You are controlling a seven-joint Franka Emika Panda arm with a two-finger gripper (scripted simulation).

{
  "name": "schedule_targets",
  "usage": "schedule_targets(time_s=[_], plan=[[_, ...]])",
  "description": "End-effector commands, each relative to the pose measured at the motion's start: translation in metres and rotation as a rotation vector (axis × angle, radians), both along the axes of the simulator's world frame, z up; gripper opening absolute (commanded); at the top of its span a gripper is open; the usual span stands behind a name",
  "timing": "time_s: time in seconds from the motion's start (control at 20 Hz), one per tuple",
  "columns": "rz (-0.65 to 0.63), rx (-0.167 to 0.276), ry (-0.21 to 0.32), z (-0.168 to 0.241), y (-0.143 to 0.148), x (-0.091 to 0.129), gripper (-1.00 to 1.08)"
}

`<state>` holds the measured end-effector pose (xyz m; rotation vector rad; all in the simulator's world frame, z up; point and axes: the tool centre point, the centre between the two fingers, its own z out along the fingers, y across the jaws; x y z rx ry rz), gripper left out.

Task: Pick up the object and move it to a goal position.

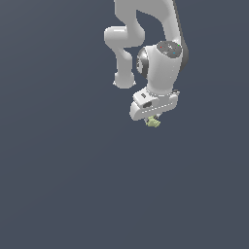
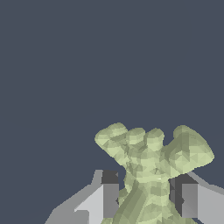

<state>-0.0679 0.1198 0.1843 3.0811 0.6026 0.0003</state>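
No brand, label or legible writing is showing on the arm or elsewhere in either view. The object (image 2: 151, 173) is appearing as a pale yellow-green, faceted, lumpy piece: a narrower stem widening into several rounded knobs. In the exterior view the object (image 1: 153, 122) is looking tiny, protruding just beneath the white gripper (image 1: 151, 118). In the wrist view the gripper (image 2: 148, 199) is clenching the stem, with both dark fingertips (image 2: 110, 192) pressing against its opposite sides. The knobbed end is projecting beyond the fingertips, against the uniform dark grey-blue background (image 1: 58, 170).
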Motion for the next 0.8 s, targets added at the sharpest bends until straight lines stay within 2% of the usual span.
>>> schedule_targets(time_s=[0.0, 0.4, 0.75], plan=[[-0.001, 0.000, 0.000, 0.016, 0.010, -0.012, -1.00], [-0.001, 0.000, 0.000, 0.054, 0.032, -0.036, -1.00], [-0.001, 0.002, 0.001, 0.065, 0.039, -0.041, -1.00]])
